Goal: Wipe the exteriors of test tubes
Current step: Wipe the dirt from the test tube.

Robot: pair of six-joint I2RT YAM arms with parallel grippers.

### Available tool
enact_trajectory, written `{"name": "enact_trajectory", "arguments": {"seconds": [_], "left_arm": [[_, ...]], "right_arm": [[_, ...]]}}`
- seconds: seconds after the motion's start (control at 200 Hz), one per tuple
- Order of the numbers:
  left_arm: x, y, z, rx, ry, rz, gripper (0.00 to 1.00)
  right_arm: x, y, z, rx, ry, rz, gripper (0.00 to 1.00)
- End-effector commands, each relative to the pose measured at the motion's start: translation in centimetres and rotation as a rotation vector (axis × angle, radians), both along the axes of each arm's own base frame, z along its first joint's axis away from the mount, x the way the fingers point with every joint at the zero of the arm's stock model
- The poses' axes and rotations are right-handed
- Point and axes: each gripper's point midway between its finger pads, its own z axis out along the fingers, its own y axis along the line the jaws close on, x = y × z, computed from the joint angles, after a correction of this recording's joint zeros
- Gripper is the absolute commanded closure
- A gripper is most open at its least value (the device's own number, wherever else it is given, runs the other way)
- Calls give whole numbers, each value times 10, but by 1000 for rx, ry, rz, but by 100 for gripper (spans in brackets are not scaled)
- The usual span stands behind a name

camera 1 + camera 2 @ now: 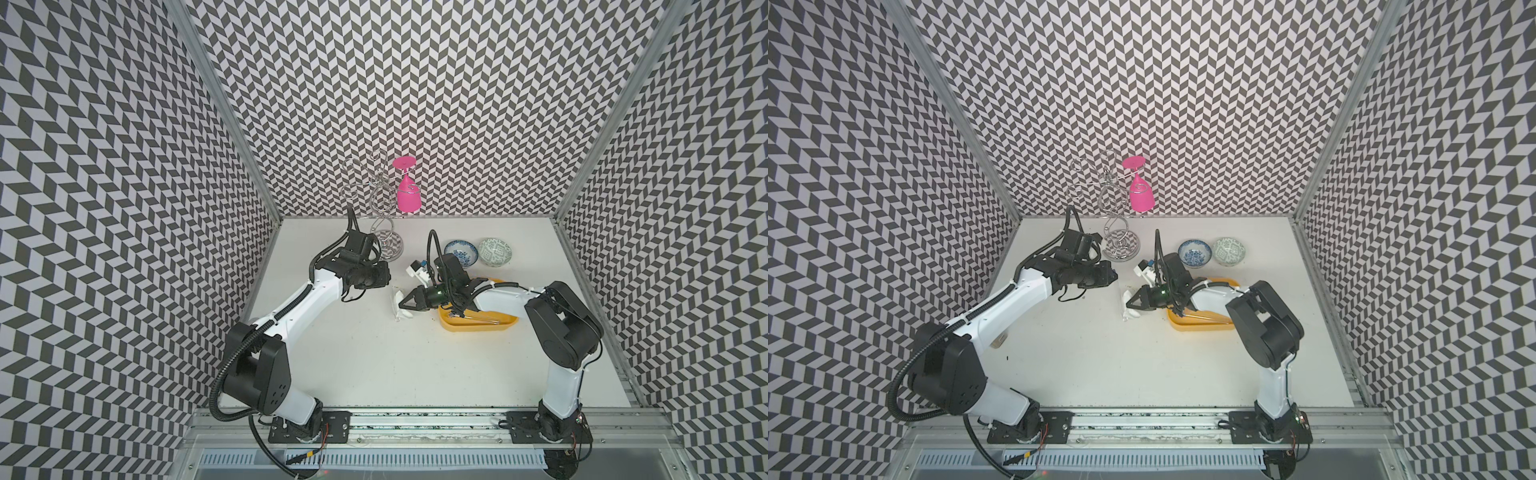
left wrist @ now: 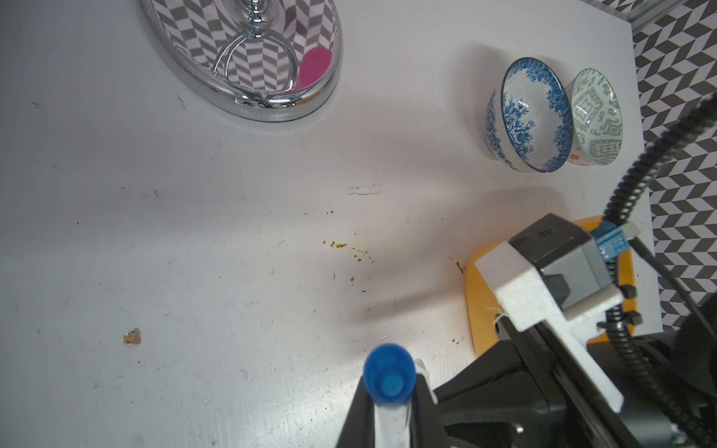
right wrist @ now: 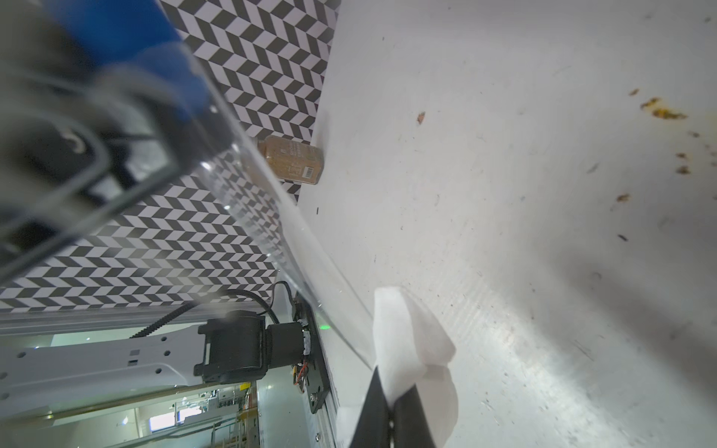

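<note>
**Two clenched grippers, one tube between them**

Clamped just below a blue cap, the left gripper holds a test tube. Only the two wrist views show this grip, because in both top views its fingers are hidden under the arm's own wrist. The right gripper is pinched tight on a white tissue.

The right wrist view alone shows the tube's clear body running the length of the frame and meeting the tissue at its far end. In a top view the right gripper and the tissue are plain, near the middle of the table. The glass there is too faint to trace.

The tube's long axis slants, with the capped end uppermost at the left gripper. The other end angles down toward the table and into the tissue.

Just beside the right arm lies a yellow tray with other test tubes lying flat in it. Behind the tray stand a blue-patterned bowl and a green-patterned bowl, which touch in the left wrist view. A wire rack carries a pink glass upside down. A brown bottle lying at the table's edge shows clearly only in the right wrist view.
</note>
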Motion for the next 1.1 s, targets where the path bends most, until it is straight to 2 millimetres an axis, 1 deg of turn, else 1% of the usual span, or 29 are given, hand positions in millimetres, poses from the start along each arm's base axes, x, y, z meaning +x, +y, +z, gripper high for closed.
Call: {"name": "enact_trajectory", "arguments": {"seconds": [0.0,0.195,0.305,0.466,0.651,0.761,0.886,1.092], "left_arm": [[1,-7,15,-36,-39,-21,93],[-1,-9,15,-47,-38,-27,94],[-1,-10,18,-54,-45,-28,94],[-1,-11,23,-60,-57,-32,94],[-2,-12,30,-71,-71,-36,93],[-4,-12,31,-76,-73,-40,94],[-5,-11,31,-74,-72,-39,94],[-9,-13,36,-86,-81,-49,94]], "right_arm": [[-1,13,19,92,-25,37,100],[-8,16,41,204,3,51,100],[-10,19,51,258,54,56,100],[-14,21,61,334,168,47,100],[-13,19,66,395,251,21,100],[-6,11,68,449,284,-12,100],[4,-6,76,521,297,-58,100],[18,-27,81,519,272,-108,100]]}}
